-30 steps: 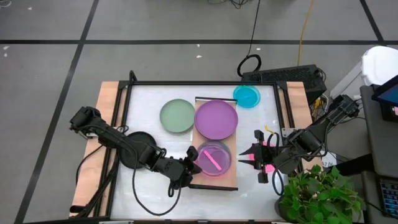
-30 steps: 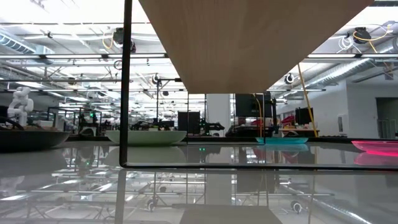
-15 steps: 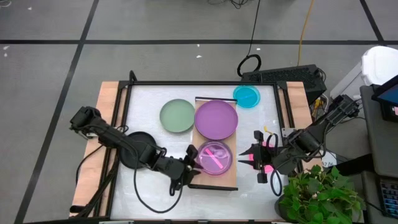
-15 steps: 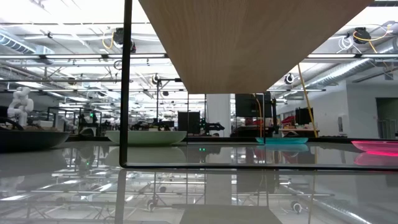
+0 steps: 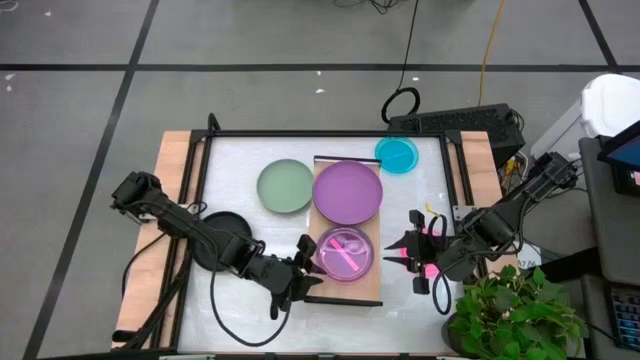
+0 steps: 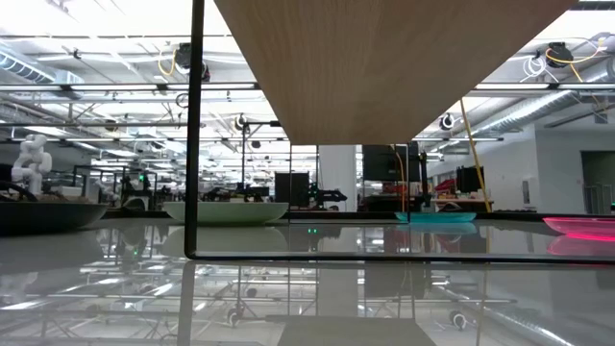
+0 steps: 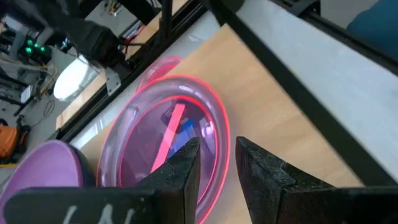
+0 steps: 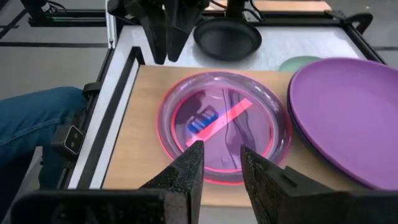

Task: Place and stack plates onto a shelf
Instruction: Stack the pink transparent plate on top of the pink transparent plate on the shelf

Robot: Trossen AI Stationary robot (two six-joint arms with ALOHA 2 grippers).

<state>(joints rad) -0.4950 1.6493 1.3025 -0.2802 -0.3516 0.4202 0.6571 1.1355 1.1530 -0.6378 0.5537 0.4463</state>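
The shelf [image 5: 366, 290] is a light-wood board in the middle of the table. Two plates rest flat on it: a large purple plate [image 5: 347, 192] at its far end and a clear pink plate [image 5: 345, 252] at its near end. My left gripper [image 5: 308, 263] is open just left of the pink plate's rim [image 7: 217, 134], clear of it. My right gripper [image 5: 392, 255] is open to the right of the shelf, with nothing between its fingers [image 8: 222, 168]. A green plate [image 5: 285, 186], a cyan plate [image 5: 397, 154] and a black plate [image 5: 222, 238] lie on the table.
A second pink plate [image 6: 581, 227] lies on the table under my right arm. A dark frame [image 5: 200, 190] borders the table. A potted plant [image 5: 510, 315] stands at the near right corner and a keyboard [image 5: 455, 122] at the back right. A person's leg [image 8: 31, 118] shows beside the table.
My left gripper has let go of the pink plate's left rim and risen a little. The plate now lies flat on the shelf's near end. My right arm has kept still.
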